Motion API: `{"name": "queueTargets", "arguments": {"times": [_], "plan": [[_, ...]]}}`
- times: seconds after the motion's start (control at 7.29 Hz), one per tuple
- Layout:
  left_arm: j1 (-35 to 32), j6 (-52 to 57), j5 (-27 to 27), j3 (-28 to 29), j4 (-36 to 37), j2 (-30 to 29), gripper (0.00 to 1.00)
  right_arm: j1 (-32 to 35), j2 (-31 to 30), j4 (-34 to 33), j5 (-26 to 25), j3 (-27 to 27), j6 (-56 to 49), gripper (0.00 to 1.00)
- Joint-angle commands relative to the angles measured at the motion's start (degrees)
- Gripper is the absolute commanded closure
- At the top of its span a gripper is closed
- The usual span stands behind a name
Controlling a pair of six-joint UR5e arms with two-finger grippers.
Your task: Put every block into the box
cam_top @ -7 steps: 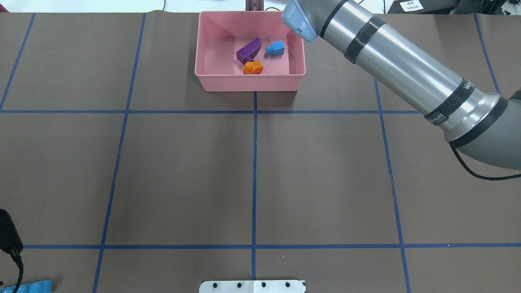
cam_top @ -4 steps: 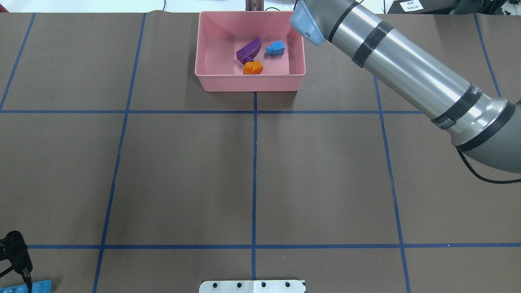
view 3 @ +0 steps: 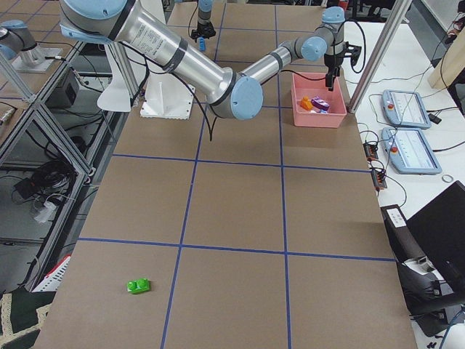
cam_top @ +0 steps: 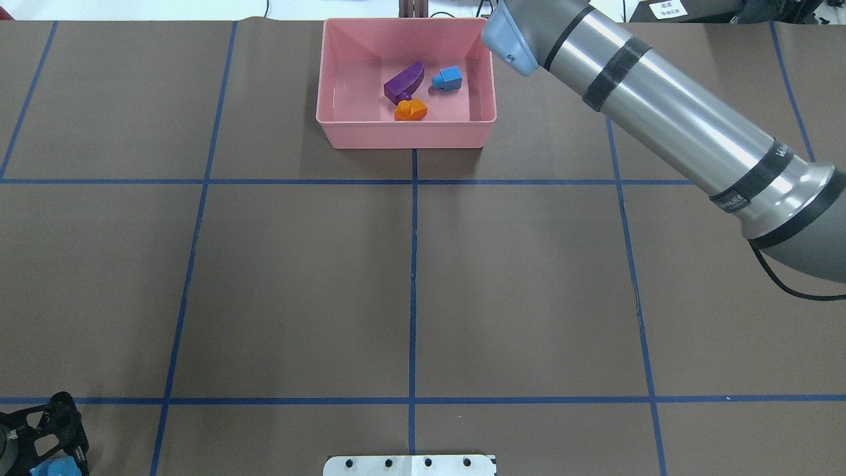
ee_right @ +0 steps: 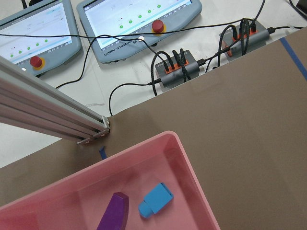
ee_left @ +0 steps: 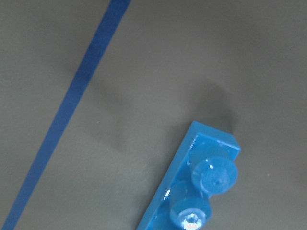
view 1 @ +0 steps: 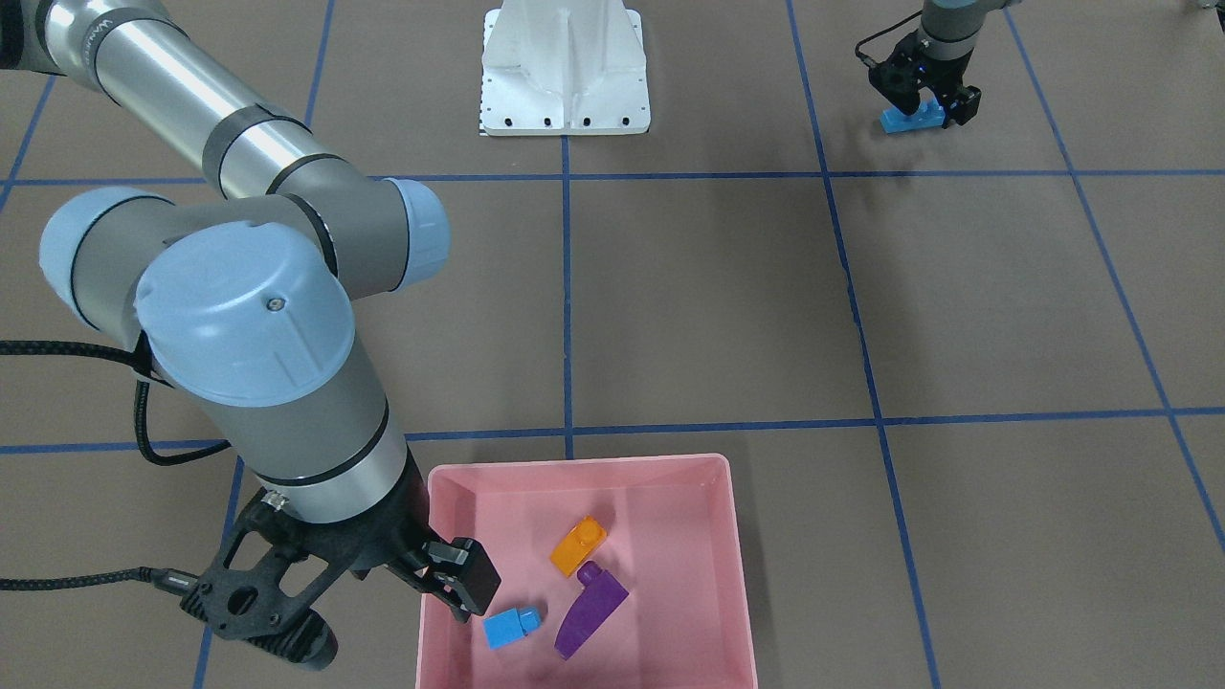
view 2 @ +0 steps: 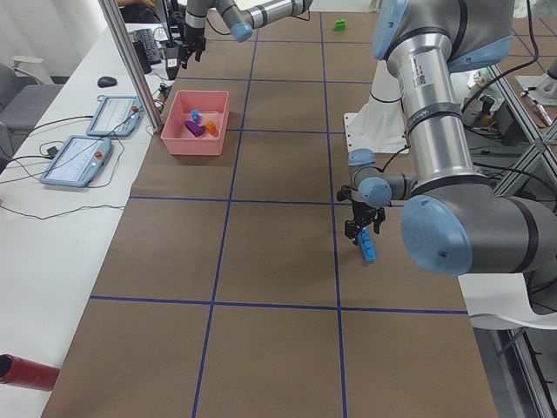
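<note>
Left fingers point(view 1: 965, 105) descended over blue bar point(view 1: 895, 122); right arm point(view 1: 268, 383) overhangs box point(view 1: 574, 460).

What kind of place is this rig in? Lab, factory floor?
Most likely a robotics lab or data-collection cell: a brown paper-covered table gridded with blue tape, touchscreen control pendants with red stop buttons on a white side bench, and an aluminium frame post.

We see left gripper point(cam_top: 49, 449) cut by overhead view's corner, covering most of long blue bar point(cam_top: 54, 468); left wrist view crops bar's lower end; jaws are open, not gripping it; right gripper point(view 1: 457, 586) partly hidden behind own wrist, jaw gap unreadable; box point(view 1: 741, 574) cropped at front view's bottom edge; green block point(view 3: 138, 286) too small for stud count.
</note>
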Motion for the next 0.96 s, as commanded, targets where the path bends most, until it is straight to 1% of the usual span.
{"name": "queueTargets", "arguments": {"times": [0.0, 0.14, 0.27, 0.41, 0.55, 0.69, 0.82], "plan": [[0.4, -1.1, -0.1, 0.6, -0.4, -1.1, 0.1, 2.9, -0.3, -5.4, 4.1, 2.2, -5.1, 0.0], [0.5, -1.2, 0.1, 0.7, -0.4, -1.2, 0.14, 3.1, -0.4, -13.7, 3.6, 6.1, -10.6, 0.0], [0.5, -1.3, 0.1, 0.7, -0.4, -1.2, 0.14, 3.2, -0.3, -18.9, 3.4, 8.3, -13.3, 0.0], [0.5, -1.5, 0.0, 0.7, -0.4, -1.2, 0.18, 3.4, -0.3, -20.9, 3.4, 8.4, -13.6, 0.0], [0.5, -1.5, 0.1, 0.8, -0.3, -1.1, 0.23, 3.9, -0.3, -22.7, 3.5, 9.0, -16.4, 0.0], [0.6, -1.5, 0.1, 1.2, -0.4, -1.2, 0.35, 4.2, -0.3, -25.2, 3.4, 9.8, -19.2, 0.0], [0.7, -1.5, 0.2, 1.3, -0.4, -1.2, 0.54, 4.9, -0.3, -25.5, 3.5, 9.9, -19.9, 0.0]]}}
